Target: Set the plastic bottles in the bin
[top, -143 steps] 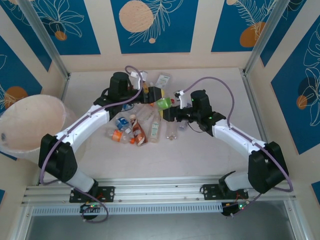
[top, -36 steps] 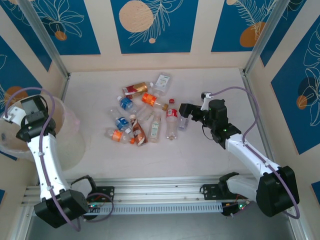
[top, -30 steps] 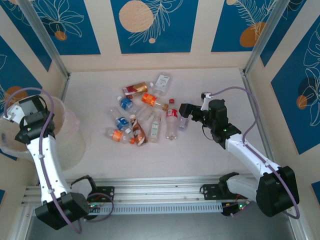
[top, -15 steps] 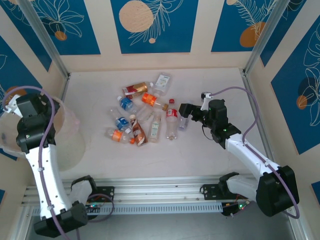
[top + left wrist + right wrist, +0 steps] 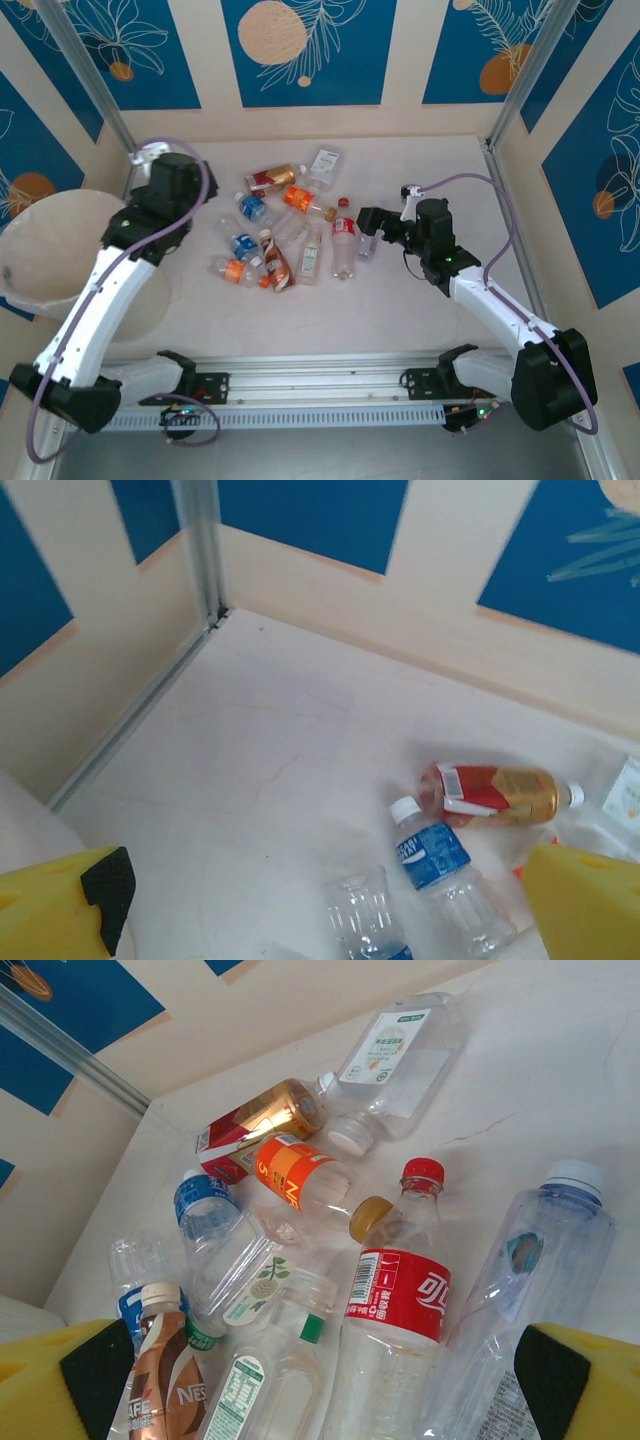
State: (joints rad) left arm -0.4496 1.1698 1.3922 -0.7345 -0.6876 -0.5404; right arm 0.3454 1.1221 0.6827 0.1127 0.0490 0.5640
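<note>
Bin (image 5: 45, 250) recorded at 9 o'clock of the table (image 5: 400, 320), against the left wall, its near side overlapped by the left arm. Contents not made out.

Plastic bottles (image 5: 290, 235) found lying in a loose heap around the table's centre, well apart from the bin. At the heap's 12 o'clock, a red-and-gold labelled bottle (image 5: 490, 793) is seen on its side, with a blue-labelled bottle (image 5: 432, 855) just beside it at 7 o'clock. An orange-labelled bottle (image 5: 295, 1175) is noted in the middle of the heap, and a red-capped bottle (image 5: 400, 1290) and a clear pale-capped bottle (image 5: 540, 1250) at its 3 o'clock edge. A brown coffee bottle (image 5: 160, 1380) is placed at the 7 o'clock side.

Left gripper (image 5: 330, 890) held raised at 10 o'clock of the heap, facing the far wall. Jaws spread wide, nothing between them.

Right gripper (image 5: 320, 1370) held raised at 3 o'clock of the heap. Jaws spread wide, nothing pinched. The red-capped and pale-capped bottles are seen just ahead of them.
</note>
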